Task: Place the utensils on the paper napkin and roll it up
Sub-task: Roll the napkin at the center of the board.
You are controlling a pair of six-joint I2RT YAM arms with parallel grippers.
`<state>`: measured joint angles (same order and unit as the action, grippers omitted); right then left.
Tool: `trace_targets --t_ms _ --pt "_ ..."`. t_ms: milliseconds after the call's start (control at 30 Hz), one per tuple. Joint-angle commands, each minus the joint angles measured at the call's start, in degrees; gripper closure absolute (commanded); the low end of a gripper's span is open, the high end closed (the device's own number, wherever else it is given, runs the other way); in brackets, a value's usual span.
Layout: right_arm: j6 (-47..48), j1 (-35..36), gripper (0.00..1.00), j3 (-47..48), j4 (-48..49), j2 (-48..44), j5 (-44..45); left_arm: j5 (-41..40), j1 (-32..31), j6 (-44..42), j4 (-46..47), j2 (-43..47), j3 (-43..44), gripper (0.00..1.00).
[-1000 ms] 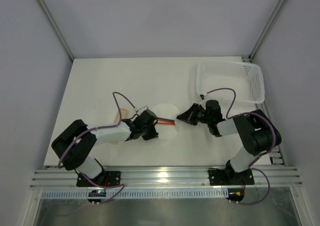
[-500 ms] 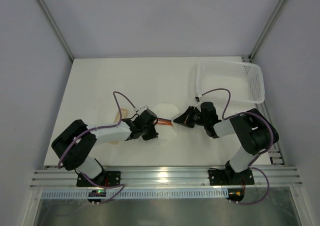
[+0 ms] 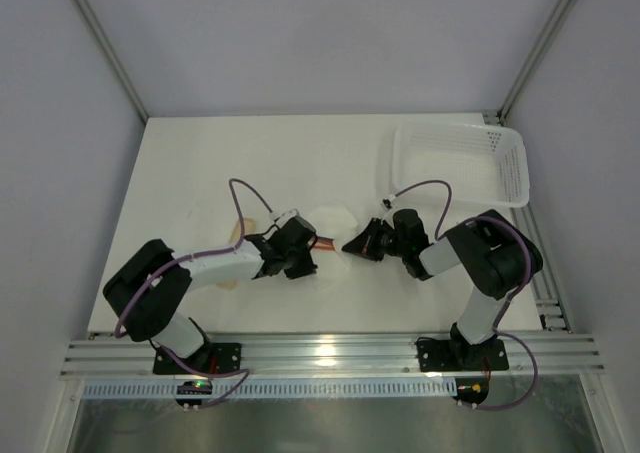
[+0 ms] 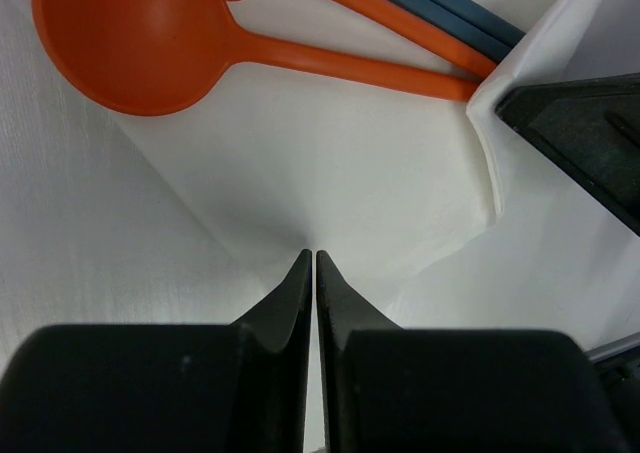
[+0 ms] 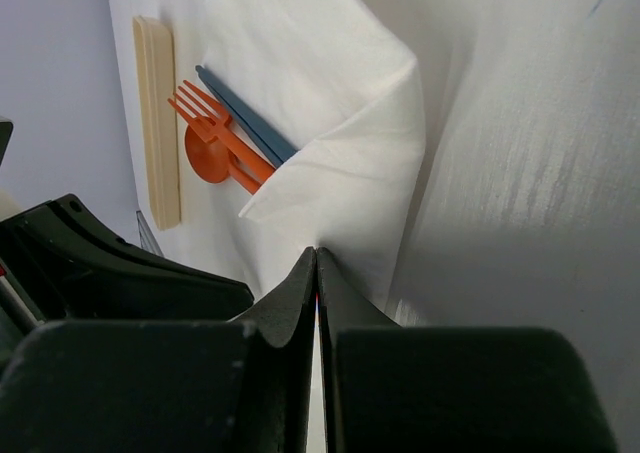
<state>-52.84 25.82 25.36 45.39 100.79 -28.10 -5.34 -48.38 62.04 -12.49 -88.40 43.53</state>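
A beige stick (image 5: 158, 123) lies just beside the utensils (image 5: 215, 153), white basket (image 3: 460, 168) well apart

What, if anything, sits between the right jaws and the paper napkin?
Nothing visible. The right gripper, jaws shut, meets the paper napkin directly at its folded edge. The orange spoon, orange fork and dark sticks lie farther in, handles under the fold.

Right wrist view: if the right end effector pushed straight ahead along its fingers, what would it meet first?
The folded paper napkin. It lies directly at the tips of the shut right end effector, which may be touching it; contact is unclear. The orange spoon lies beyond the fold, off that line.
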Motion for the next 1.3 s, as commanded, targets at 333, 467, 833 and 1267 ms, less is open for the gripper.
trace_targets --t_ms 333,467,833,1267 --pt "0.98 0.37 0.97 -0.58 5.41 2.65 2.43 0.59 -0.49 -8.42 3.34 1.66 7.26 0.87" --pt "0.9 0.37 0.97 -0.75 5.42 2.48 2.35 2.35 -0.14 -9.83 7.12 -1.15 9.9 0.84" --pt "1.07 0.37 0.96 -0.41 3.92 2.04 2.61 4.55 1.71 -7.29 11.17 -10.03 13.78 0.84" --pt "0.98 0.37 0.96 0.56 3.13 1.78 2.61 6.74 4.52 -6.41 14.07 -14.08 12.64 0.86"
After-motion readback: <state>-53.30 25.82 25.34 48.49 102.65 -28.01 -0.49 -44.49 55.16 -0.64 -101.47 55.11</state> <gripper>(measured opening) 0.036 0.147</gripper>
